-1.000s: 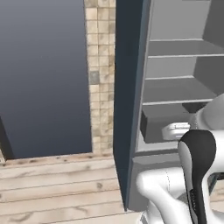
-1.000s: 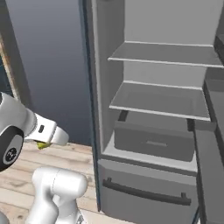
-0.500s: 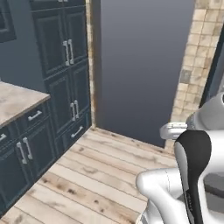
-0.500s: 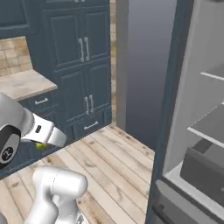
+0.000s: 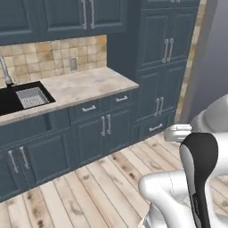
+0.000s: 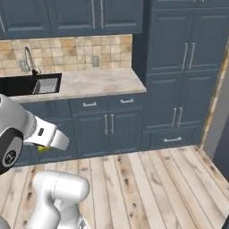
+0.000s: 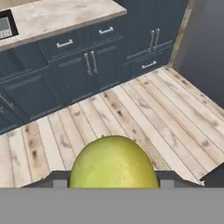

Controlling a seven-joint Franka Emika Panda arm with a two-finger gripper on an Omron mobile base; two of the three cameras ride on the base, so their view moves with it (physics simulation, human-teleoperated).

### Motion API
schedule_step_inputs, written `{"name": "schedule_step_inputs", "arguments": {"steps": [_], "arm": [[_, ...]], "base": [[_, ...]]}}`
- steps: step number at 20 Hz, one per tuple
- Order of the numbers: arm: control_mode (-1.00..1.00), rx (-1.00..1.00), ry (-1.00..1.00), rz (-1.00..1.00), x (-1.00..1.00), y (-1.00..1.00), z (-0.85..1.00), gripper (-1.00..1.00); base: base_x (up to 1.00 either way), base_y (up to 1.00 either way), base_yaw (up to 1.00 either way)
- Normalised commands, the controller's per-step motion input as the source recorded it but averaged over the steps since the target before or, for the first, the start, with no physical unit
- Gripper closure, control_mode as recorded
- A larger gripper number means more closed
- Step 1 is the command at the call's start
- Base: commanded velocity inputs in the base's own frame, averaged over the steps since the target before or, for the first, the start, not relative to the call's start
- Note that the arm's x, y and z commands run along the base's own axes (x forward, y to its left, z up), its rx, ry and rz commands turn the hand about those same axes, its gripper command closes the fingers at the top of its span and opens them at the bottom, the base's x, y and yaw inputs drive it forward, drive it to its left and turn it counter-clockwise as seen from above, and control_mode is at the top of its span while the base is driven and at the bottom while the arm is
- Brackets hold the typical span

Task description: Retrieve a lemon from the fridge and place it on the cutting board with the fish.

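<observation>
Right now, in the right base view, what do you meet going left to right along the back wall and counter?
Faucet → sink → wall outlet → bare counter → tall cabinet.

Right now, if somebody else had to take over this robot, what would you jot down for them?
Gripper: shut on the lemon, carried above the wooden floor.
Done: lemon is in hand, and the base faces the counter with the sink.
Left: find the cutting board with the fish, neither in sight here, and set the lemon on it.
</observation>
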Motion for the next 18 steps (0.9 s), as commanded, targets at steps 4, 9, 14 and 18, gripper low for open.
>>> {"name": "schedule_step_inputs", "arguments": {"steps": [4,9,14,18], "arm": [[1.00,0.00,0.00,0.00,0.00,0.00,0.00,1.00],[1.00,0.00,0.00,0.00,0.00,0.00,0.00,1.00],[1.00,0.00,0.00,0.00,0.00,0.00,0.00,1.00],[1.00,0.00,0.00,0.00,0.00,0.00,0.00,1.00]], "base": [[0.09,0.54,0.66],[0.27,0.57,0.61],[0.57,0.28,0.58],[0.72,0.03,0.70]]}}
